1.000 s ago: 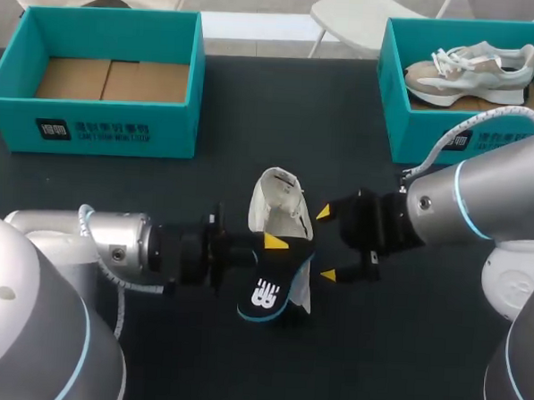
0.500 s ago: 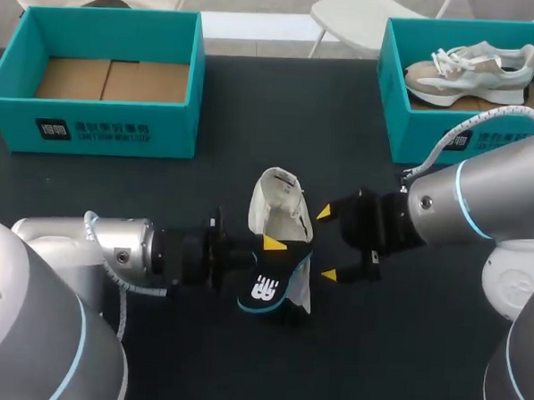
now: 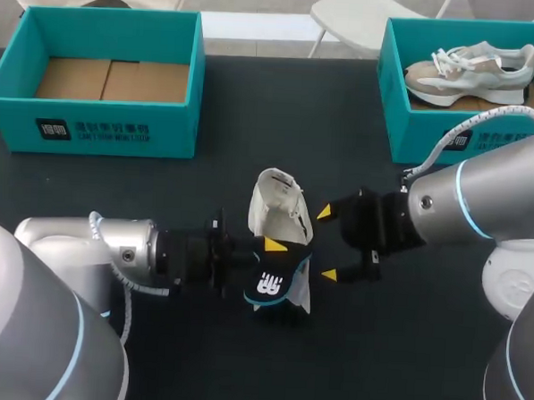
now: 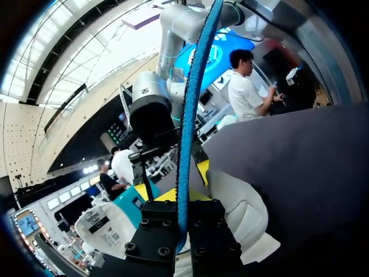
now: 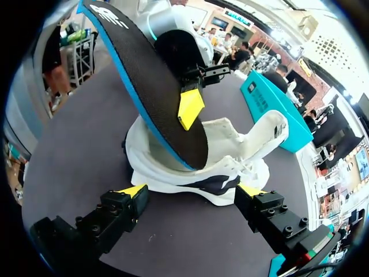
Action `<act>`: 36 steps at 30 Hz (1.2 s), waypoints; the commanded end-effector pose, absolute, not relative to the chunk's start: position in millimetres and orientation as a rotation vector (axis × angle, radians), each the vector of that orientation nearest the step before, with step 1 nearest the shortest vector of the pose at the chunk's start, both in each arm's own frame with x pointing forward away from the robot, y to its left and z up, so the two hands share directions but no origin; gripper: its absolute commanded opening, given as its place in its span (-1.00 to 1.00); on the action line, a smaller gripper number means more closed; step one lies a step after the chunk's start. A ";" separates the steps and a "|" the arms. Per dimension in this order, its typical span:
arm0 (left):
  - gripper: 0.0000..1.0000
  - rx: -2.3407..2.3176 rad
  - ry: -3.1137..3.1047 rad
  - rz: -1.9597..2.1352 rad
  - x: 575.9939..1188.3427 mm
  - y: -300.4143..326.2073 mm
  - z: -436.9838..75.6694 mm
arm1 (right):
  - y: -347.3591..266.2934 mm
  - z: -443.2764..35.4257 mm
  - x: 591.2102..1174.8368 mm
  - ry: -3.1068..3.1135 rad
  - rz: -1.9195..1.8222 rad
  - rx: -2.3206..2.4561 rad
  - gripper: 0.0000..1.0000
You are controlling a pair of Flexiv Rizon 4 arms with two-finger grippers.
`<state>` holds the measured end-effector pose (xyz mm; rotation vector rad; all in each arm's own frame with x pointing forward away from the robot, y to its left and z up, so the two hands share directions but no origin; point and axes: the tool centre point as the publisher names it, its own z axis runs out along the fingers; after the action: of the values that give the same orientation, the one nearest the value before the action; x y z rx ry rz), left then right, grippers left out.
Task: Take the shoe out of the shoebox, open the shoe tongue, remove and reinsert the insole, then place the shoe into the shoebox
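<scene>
The left gripper (image 3: 271,249) has its jaws clamped on the black insole (image 3: 267,288). The insole slants lengthwise out of the white shoe (image 3: 276,205) at mid-table (image 3: 253,128). The right gripper (image 3: 326,243), jaws wide, faces the shoe's side and looks best placed to steady it.

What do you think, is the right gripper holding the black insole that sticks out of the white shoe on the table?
Not quite. It is the left gripper that holds the black insole sticking out of the white shoe on the table, as the head view shows. The right gripper is open beside the shoe.
</scene>
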<state>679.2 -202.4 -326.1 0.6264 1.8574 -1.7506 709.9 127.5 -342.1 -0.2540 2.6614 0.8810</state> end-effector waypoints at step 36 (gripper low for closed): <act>-0.25 0.641 1.890 -1.713 699.6 -207.4 -330.2 | 127.8 -342.0 708.4 2.660 0.879 -0.254 1.00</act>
<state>703.6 -206.8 -332.5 0.6422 1.8827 -1.7220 709.8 127.5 -342.1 -0.2540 2.6615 0.8808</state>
